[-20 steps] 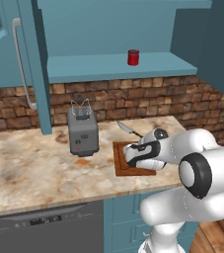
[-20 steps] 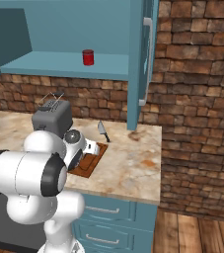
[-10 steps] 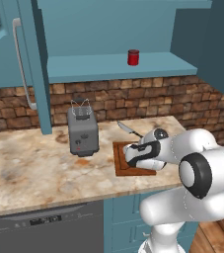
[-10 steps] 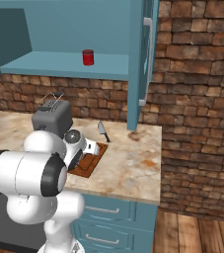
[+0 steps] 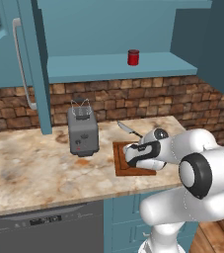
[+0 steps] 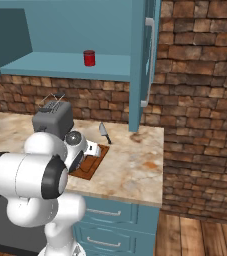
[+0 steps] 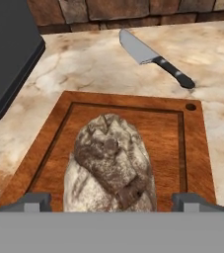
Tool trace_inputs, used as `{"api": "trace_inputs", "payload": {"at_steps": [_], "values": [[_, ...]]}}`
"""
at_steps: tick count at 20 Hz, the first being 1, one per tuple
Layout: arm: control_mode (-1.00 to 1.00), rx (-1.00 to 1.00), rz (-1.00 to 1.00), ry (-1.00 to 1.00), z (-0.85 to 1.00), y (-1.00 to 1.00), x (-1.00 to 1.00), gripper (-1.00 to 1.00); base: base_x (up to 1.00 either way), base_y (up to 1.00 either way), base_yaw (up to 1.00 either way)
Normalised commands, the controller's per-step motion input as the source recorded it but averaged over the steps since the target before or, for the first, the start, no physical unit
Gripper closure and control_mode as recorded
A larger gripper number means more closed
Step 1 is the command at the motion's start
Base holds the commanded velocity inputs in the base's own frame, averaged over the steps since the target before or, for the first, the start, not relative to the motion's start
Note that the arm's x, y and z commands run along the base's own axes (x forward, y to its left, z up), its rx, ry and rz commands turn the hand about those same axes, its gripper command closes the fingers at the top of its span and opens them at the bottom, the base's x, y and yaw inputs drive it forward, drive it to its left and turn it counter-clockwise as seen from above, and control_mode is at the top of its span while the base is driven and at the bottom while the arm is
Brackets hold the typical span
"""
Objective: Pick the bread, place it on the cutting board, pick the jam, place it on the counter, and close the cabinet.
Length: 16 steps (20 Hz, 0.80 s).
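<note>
Brown and speckled, the bread (image 7: 112,165) lies on the cutting board (image 7: 165,131), right between the tips of the tool (image 7: 112,202). The fingers (image 7: 30,201) stand wide apart, one on each side of the loaf, with a gap between each tip and the crust as far as the hand view shows, so the tool grips nothing. The board rests flat on the marbled desk (image 7: 93,64).

Beyond the tool on that desk lies a knife (image 7: 153,57), its blade pointing away and its dark handle nearer the board's corner hole. To one side, a dark toaster (image 7: 7,59) sits close beside the board.

From the left base view the tool (image 5: 131,159) hangs low over the cutting board (image 5: 122,163), and the arm hides the loaf. High above and behind it, the jam (image 5: 133,57) stands on the teal shelf of the cabinet (image 5: 108,66), whose door (image 5: 15,59) is swung open. The right base view shows the other open door (image 6: 145,60) with its grey handle, past the knife (image 6: 104,132).
</note>
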Motion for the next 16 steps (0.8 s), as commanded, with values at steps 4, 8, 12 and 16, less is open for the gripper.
{"api": "trace_inputs", "payload": {"at_steps": [4,8,12,16], "values": [[-1.0,0.0,0.0,-0.02,0.02,0.0,-0.14,-1.0,0.0,0.0,0.0],[-1.0,0.0,0.0,-0.07,0.06,0.0,-0.23,-1.0,0.0,0.0,0.0],[-1.0,0.0,0.0,-0.08,0.03,0.0,-0.21,-1.0,0.0,0.0,0.0],[-1.0,0.0,0.0,-0.08,0.04,0.0,-0.21,-1.0,0.0,0.0,0.0]]}}
